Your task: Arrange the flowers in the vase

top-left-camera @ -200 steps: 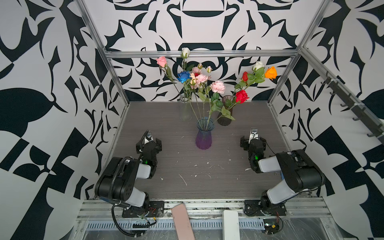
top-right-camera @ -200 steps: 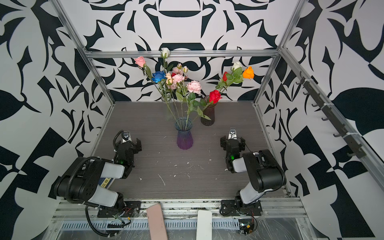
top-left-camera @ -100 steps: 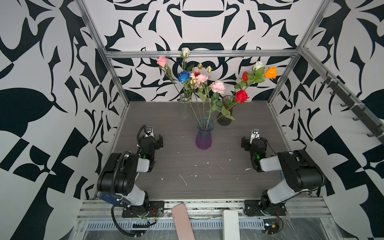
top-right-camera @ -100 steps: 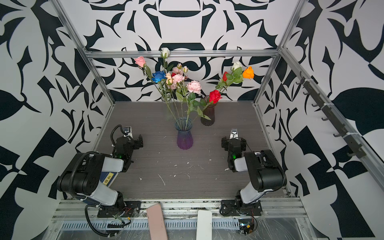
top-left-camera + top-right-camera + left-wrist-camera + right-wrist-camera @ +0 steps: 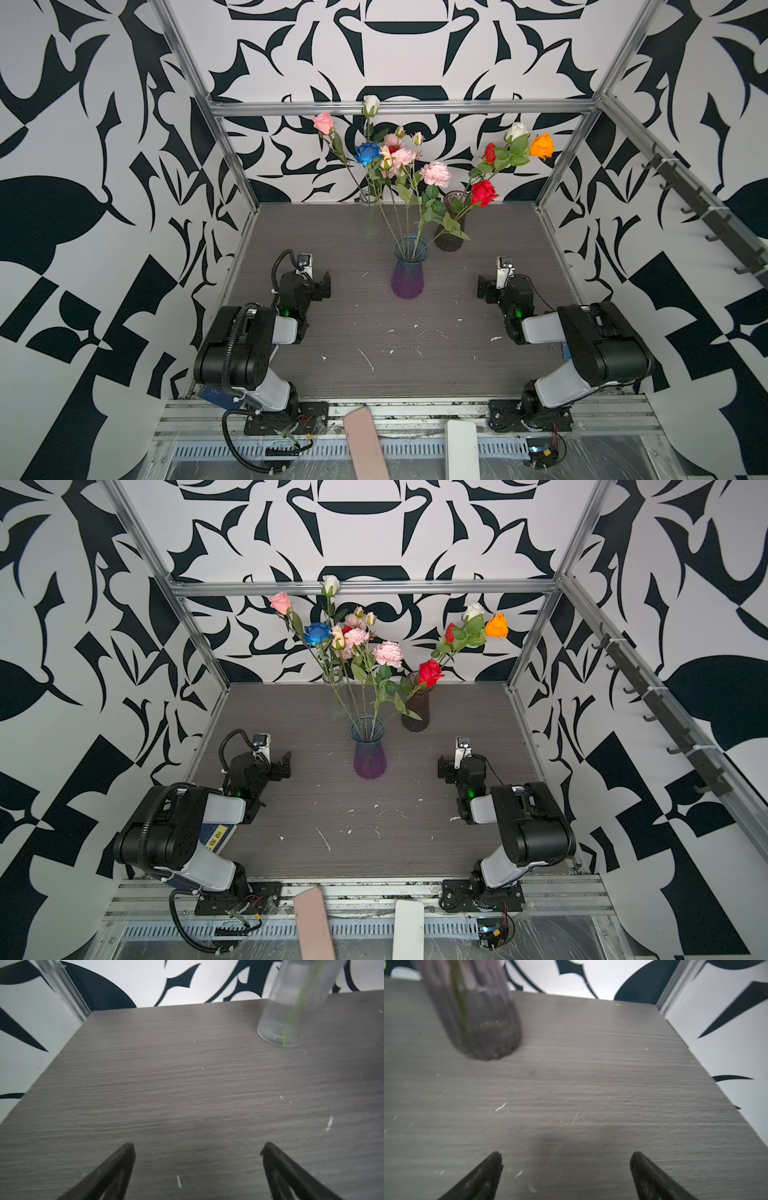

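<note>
Seeing the table [image 5: 374, 357] with both arms folded low over its near half, left gripper [image 5: 197, 1147] and right gripper [image 5: 565, 1155] each with fingers spread wide and holding nothing. We count three vases: purple vase [image 5: 408, 274] at centre between the grippers and well apart from both, dark vase [image 5: 451, 232] just behind it to the right, clear vase [image 5: 371, 220] behind it to the left. Flowers [image 5: 435, 173] stand stems-down in all three, blooms fanned out above the rims.
</note>
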### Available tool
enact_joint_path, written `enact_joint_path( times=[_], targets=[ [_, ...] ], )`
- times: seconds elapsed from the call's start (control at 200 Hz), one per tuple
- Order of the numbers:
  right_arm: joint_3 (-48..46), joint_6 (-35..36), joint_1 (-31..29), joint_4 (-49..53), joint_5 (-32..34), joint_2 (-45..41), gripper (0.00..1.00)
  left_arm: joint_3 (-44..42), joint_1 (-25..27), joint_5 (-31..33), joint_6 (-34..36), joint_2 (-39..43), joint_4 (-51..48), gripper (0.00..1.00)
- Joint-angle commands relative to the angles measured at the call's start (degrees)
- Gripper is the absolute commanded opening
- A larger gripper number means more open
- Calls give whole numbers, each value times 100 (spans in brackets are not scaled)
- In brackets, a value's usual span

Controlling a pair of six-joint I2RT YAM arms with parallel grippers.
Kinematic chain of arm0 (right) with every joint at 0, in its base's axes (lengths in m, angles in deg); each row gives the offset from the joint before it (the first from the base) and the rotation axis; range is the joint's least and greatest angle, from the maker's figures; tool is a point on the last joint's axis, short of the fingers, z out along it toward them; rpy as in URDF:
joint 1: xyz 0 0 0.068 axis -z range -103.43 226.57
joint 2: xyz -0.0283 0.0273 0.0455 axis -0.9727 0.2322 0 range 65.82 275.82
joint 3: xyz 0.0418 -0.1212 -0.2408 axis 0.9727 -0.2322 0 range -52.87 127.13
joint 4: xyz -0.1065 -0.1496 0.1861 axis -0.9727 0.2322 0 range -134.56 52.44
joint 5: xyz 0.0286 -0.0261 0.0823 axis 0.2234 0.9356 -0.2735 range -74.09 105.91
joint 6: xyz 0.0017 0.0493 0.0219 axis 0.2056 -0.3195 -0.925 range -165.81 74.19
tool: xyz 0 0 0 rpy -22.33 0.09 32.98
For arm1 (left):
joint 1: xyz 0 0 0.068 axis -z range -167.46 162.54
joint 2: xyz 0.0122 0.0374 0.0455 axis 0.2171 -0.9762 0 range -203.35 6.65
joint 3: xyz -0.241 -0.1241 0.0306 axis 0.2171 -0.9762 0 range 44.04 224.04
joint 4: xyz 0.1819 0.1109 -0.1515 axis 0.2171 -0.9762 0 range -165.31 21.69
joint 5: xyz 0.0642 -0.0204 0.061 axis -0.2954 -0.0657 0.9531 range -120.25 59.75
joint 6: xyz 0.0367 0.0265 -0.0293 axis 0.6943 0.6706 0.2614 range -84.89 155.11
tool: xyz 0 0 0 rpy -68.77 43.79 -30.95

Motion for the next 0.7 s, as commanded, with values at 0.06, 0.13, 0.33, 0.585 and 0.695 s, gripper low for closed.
enact_joint_path(
  times=[0.06, 0.13, 0.33, 0.585, 0.695],
  targets=[
    [132, -170, 47, 63, 66, -103, 100, 80, -85, -183, -119, 35, -114, 100],
    [133, -177, 47, 74, 60, -105, 100, 82, -85, -186, -119, 35, -111, 99],
    [150, -67, 47, 71, -265, -81, 100, 82, -85, -181, -119, 35, -104, 99],
    [150, -69, 47, 70, -265, -81, 100, 82, -85, -181, -119, 35, -103, 99],
    [154, -69, 47, 65, -265, -77, 100, 80, -85, -182, -119, 35, -108, 99]
  ],
)
